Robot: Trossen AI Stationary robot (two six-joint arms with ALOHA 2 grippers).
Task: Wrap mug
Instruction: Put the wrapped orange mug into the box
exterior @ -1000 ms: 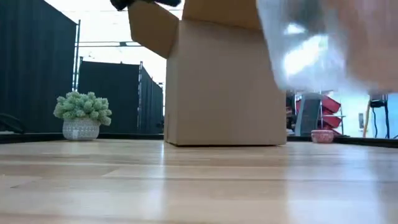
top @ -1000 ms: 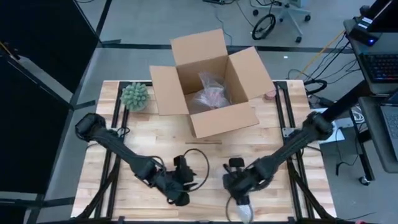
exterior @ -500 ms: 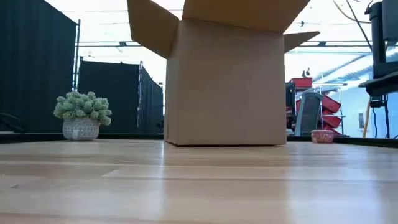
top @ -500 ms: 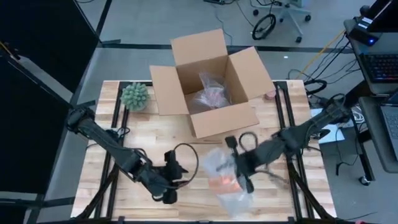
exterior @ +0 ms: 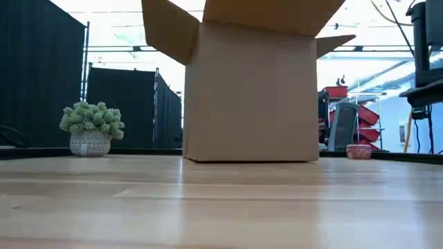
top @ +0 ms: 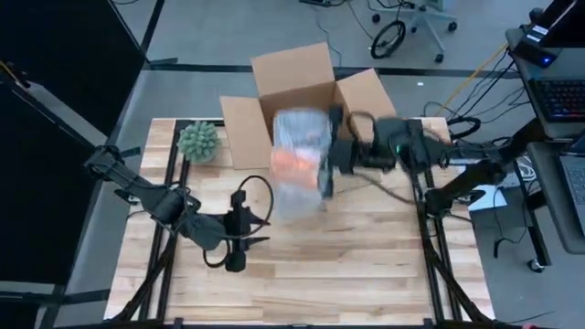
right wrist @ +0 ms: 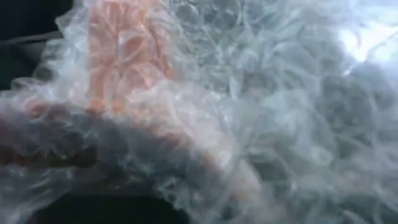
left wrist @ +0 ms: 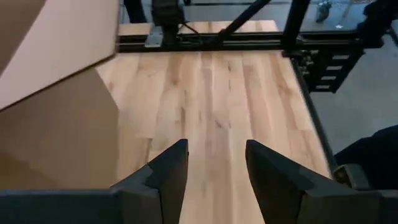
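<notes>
Crinkled bubble wrap (top: 297,164) around an orange mug (top: 294,164) hangs clamped in right fingers (top: 327,169); left fingers (left wrist: 163,171) spread.

We take this for a robotics lab or workshop. The wooden table (top: 302,265) sits on a black metal frame (top: 428,228) bolted up as a test rig, standing on a bare grey floor (top: 201,37). Black curtain screens (exterior: 41,76) close off the 9 o'clock side. At 3 o'clock a desk carries a keyboard (top: 559,96), with loose cables (top: 471,123) trailing nearby. At 1 o'clock stands a wheeled office chair (top: 407,23). Across the room we see what may be a red tool cart (exterior: 346,117), though it is small and far off.
</notes>
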